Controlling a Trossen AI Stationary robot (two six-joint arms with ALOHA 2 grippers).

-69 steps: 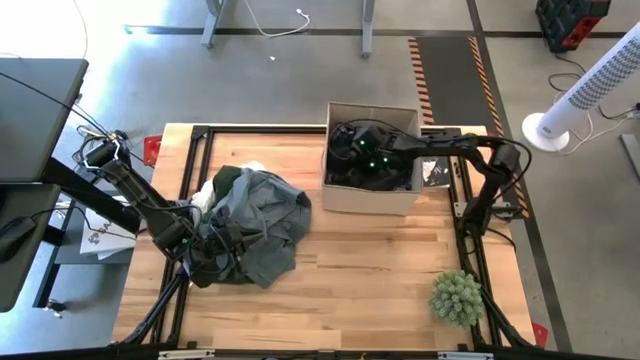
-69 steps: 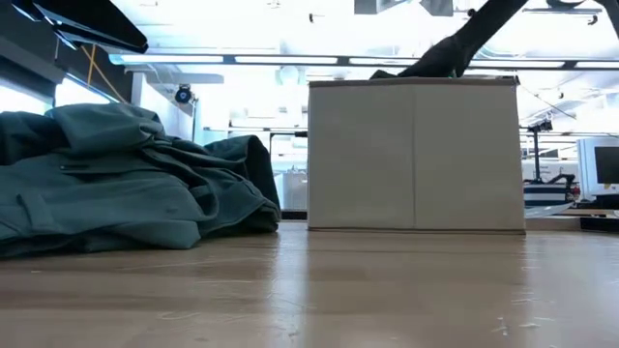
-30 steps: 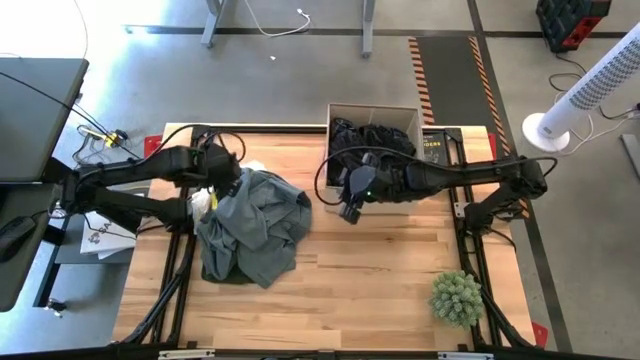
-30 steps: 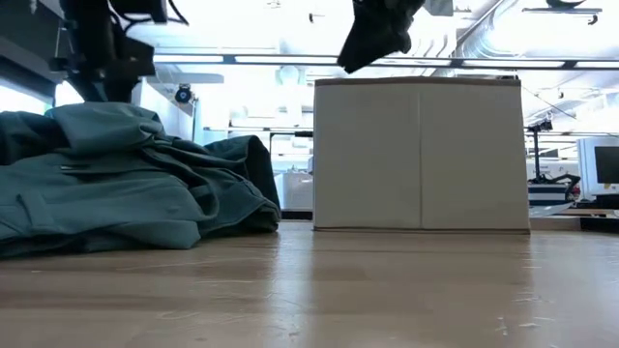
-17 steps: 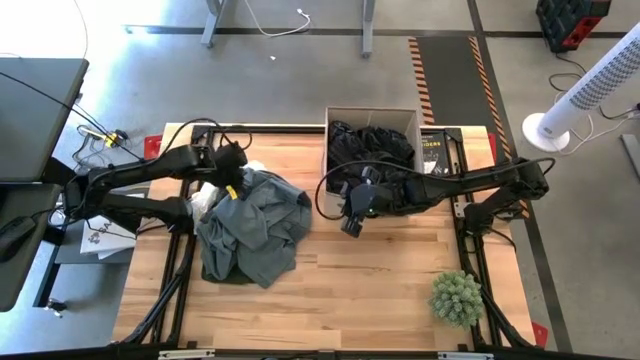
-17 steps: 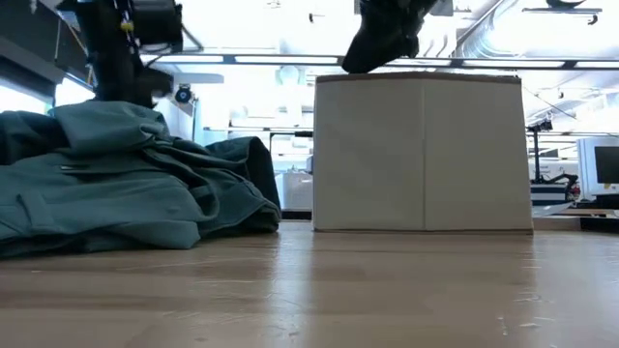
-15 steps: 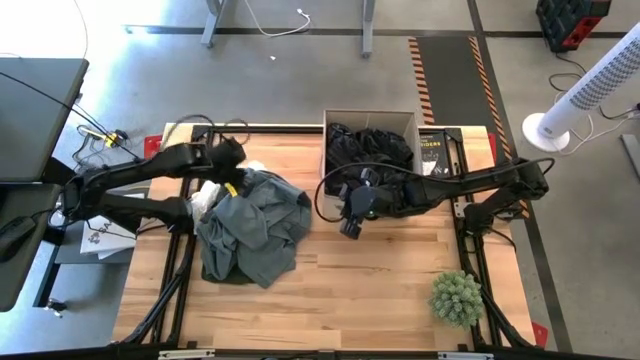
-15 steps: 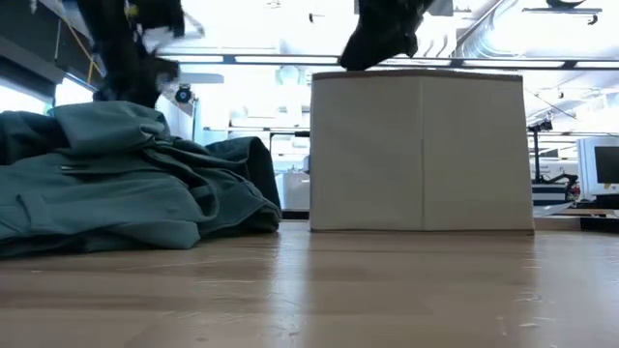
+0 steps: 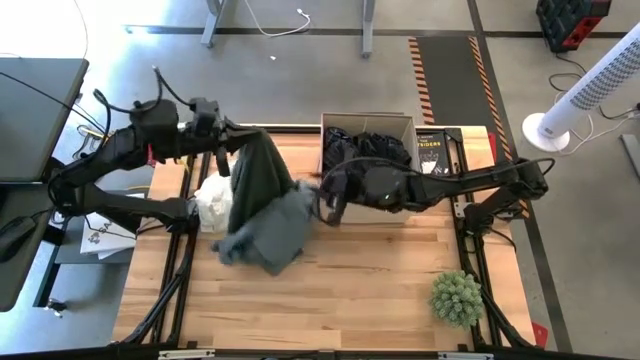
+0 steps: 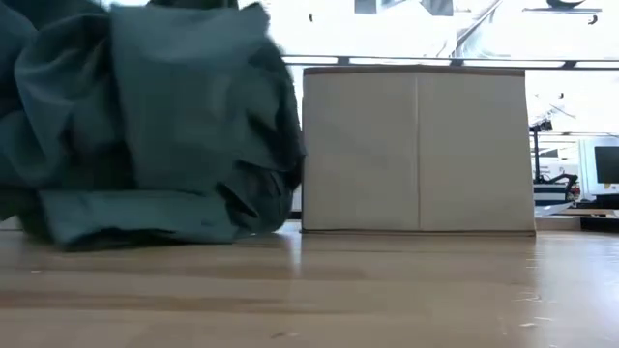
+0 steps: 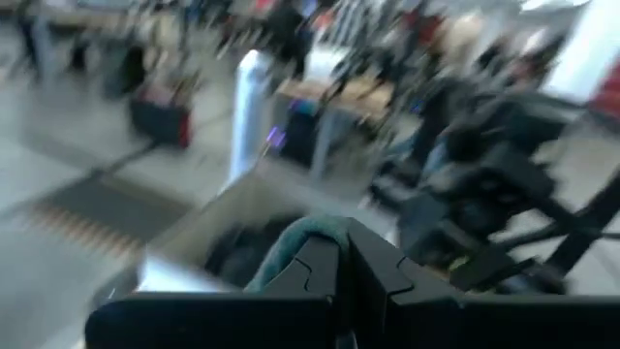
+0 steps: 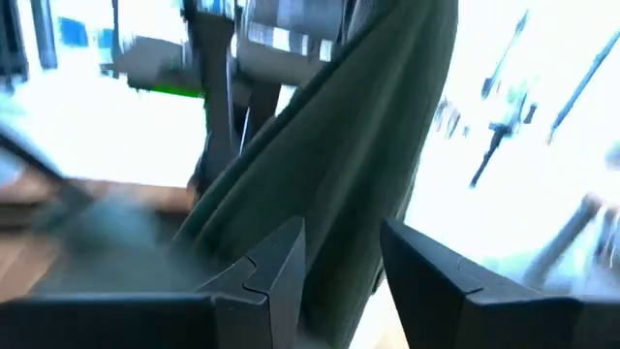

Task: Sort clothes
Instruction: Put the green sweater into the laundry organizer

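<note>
The grey-green garment (image 9: 262,205) hangs from my raised left gripper (image 9: 232,138), which is shut on it; its lower end (image 10: 145,224) lies on the table. My right gripper (image 9: 322,196) is open just right of the hanging cloth, which shows between its fingers in the right wrist view (image 12: 339,174); I cannot tell whether they touch it. A white garment (image 9: 212,203) lies on the table at the left, beside the hanging one. Black clothes (image 9: 365,150) lie in the tan box (image 9: 330,112). The plaid shirt is out of view. My left gripper pinches a bunched fold at the garment's upper end (image 11: 298,237) between its two shut fingers (image 11: 373,276). The garment hangs below the gripper in loose folds, most of it lifted, and its lower end rests on the table.
The tan box (image 10: 416,150) stands at the far middle of the table, with a black book (image 9: 432,150) on its right. A green plant (image 9: 456,297) sits near the front right corner. Bare wood (image 9: 380,270) lies in front of the box.
My left gripper has gone up and toward the far edge, shut on the grey-green garment. The garment's upper part is lifted and drawn into a hanging drape; its lower end stays on the table, and the white garment is uncovered. My right gripper has moved left toward the cloth.
</note>
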